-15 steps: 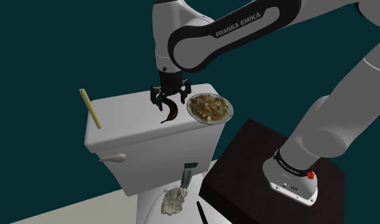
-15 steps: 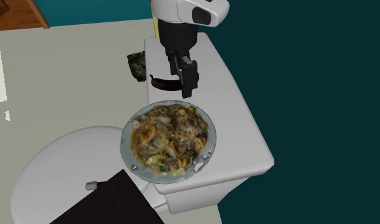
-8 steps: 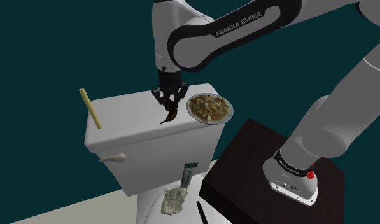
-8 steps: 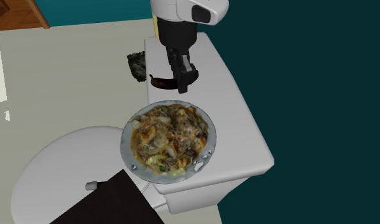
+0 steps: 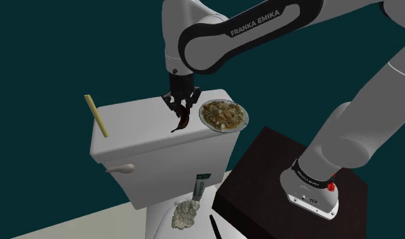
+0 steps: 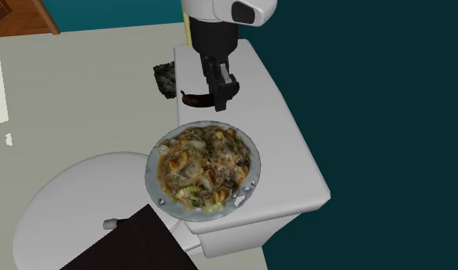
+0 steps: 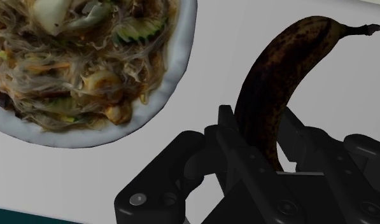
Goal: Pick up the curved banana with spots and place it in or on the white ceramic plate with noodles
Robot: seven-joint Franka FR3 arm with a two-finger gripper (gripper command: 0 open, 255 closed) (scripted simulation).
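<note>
1. The dark, spotted banana [image 7: 279,89] is pinched near 1 end between the fingers of the gripper [image 7: 261,145]. Most of its curve still lies on the white cistern lid [image 6: 277,123]. A hold this far off-centre can let it pivot or swing when the arm travels sideways.
2. The skin looks overripe and soft. I judge that too little squeeze lets it slide out, and too much mashes it.
3. The free tip rests on the lid. Without more height it can drag, twist in the grip, or catch the plate's rim.
4. The plate [image 6: 149,178] of noodles lies at 6 o'clock from the gripper in the second exterior view and overhangs the lid's edge. A nudge could tip it off.
5. The noodles are heaped, so a banana released too high may roll off.
</note>
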